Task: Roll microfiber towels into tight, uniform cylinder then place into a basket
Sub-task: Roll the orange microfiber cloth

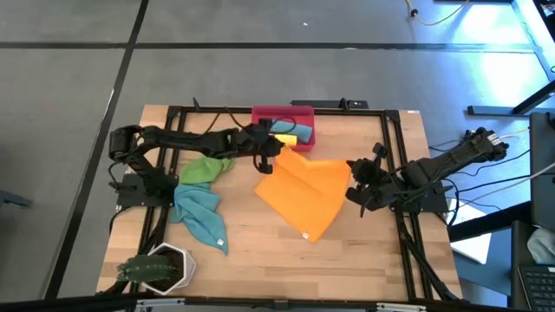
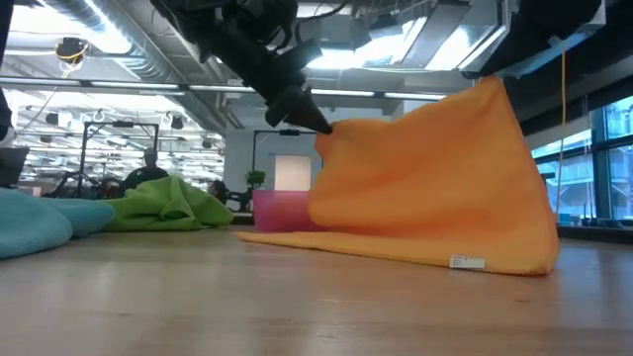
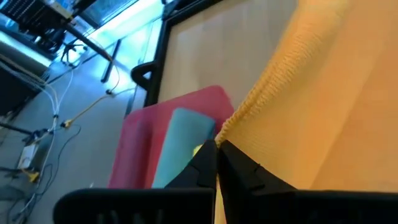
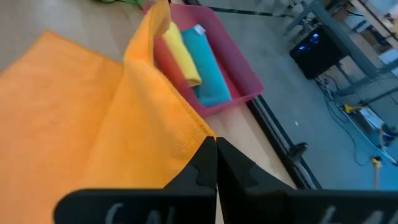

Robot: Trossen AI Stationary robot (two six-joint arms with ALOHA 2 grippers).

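Basket (image 1: 305,113), red-pink, at the far middle edge of the table (image 1: 364,251). Contents: two rolled towels, one yellow roll (image 4: 181,55) and one teal roll (image 4: 207,68), lying side by side along the basket's long axis.

Loose towels on table, count three: orange towel (image 1: 303,191), green towel (image 1: 206,169), teal towel (image 1: 199,212). Green and teal are crumpled at the left side, seemingly touching.

Orange towel is mid-table, lifted by two corners, tented; its raised edge runs left to right between the grippers, tagged corner toward the near edge.

Left gripper (image 1: 270,153) clamped on the corner beside the basket. Right gripper (image 1: 354,186) clamped on the right corner.

White pot (image 1: 165,264) with plant at near left corner.
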